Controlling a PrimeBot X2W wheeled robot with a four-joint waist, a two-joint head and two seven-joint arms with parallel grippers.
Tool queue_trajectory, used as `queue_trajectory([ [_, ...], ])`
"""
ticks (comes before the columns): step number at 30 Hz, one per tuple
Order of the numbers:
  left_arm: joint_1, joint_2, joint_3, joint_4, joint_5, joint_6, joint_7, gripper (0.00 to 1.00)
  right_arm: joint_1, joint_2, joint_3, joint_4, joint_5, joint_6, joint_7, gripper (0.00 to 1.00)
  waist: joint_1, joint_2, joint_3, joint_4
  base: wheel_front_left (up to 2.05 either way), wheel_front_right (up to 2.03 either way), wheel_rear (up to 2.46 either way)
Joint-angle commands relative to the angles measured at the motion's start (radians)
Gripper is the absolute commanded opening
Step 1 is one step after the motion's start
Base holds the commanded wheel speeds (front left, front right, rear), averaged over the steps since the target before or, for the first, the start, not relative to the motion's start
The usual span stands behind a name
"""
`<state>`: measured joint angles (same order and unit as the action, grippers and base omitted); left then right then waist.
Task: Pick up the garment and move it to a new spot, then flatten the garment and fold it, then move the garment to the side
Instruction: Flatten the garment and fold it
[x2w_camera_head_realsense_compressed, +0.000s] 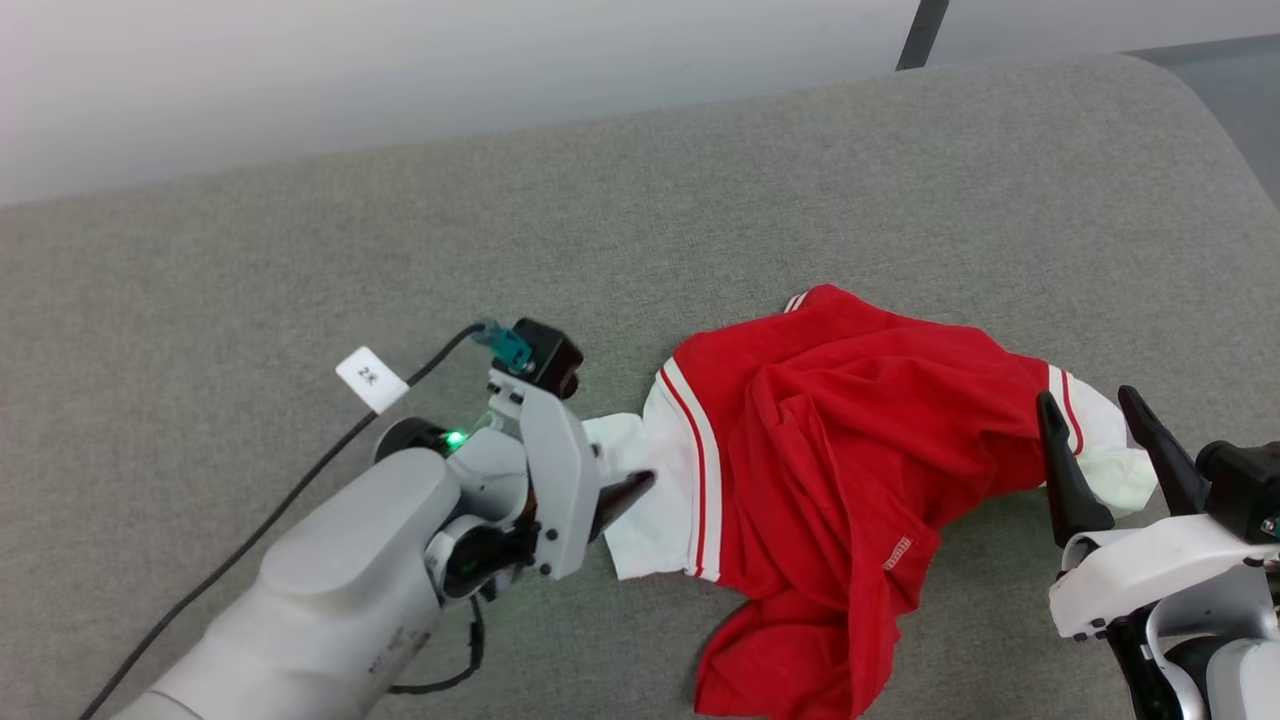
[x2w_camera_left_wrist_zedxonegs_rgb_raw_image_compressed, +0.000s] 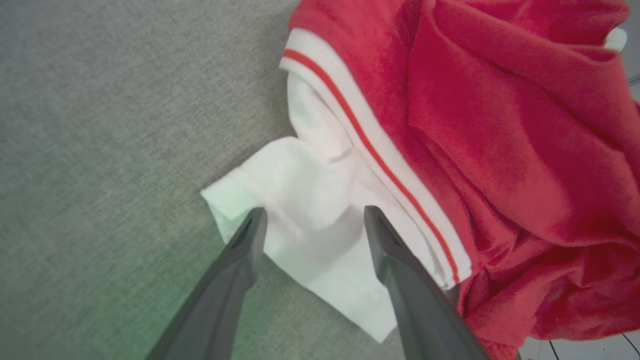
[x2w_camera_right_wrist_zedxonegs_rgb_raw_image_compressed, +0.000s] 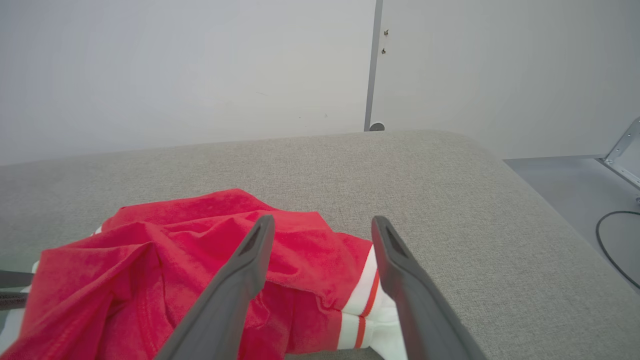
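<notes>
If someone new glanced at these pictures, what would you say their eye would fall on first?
The crumpled red jersey with red-and-white striped trim stands out most, lying right of centre on the grey fabric surface. The left pincer stands open over one white sleeve at the jersey's left end. The right pincer stands open at the other white sleeve.

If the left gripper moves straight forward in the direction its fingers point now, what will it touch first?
Most likely the white sleeve of the crumpled red sports jersey. The left gripper is open and points right at the sleeve, which lies just ahead between its jaws. How much gap remains is unclear.
</notes>
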<state>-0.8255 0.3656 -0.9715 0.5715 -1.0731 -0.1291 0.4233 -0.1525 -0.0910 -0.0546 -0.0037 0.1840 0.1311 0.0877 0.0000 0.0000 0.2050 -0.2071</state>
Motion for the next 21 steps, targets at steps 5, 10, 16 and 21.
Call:
queue_trajectory([
  [5, -0.011, -0.007, -0.046, 0.086, 0.022, -0.001, 0.020, 1.00, 0.003, 0.007, 0.002, -0.010, 0.001, -0.001, 0.003, 1.00, 0.0000, 0.0000, 0.003, 0.000, 0.00, 0.00, 0.00],
  [10, -0.009, -0.020, -0.065, 0.141, 0.006, 0.000, 0.019, 1.00, 0.003, 0.009, 0.004, -0.019, -0.003, -0.001, 0.002, 1.00, 0.0000, 0.0000, 0.006, 0.004, 0.00, 0.00, 0.00],
  [16, 0.005, -0.044, -0.082, 0.191, -0.040, 0.000, 0.060, 0.49, -0.002, 0.011, 0.009, -0.035, -0.006, -0.001, -0.002, 1.00, 0.0000, 0.0000, 0.008, 0.008, 0.00, 0.00, 0.00],
  [21, 0.000, -0.068, -0.068, 0.212, -0.092, 0.000, 0.063, 0.00, 0.002, 0.014, 0.005, -0.046, -0.007, -0.001, -0.003, 1.00, 0.0000, 0.0000, 0.010, 0.012, 0.00, 0.00, 0.00],
])
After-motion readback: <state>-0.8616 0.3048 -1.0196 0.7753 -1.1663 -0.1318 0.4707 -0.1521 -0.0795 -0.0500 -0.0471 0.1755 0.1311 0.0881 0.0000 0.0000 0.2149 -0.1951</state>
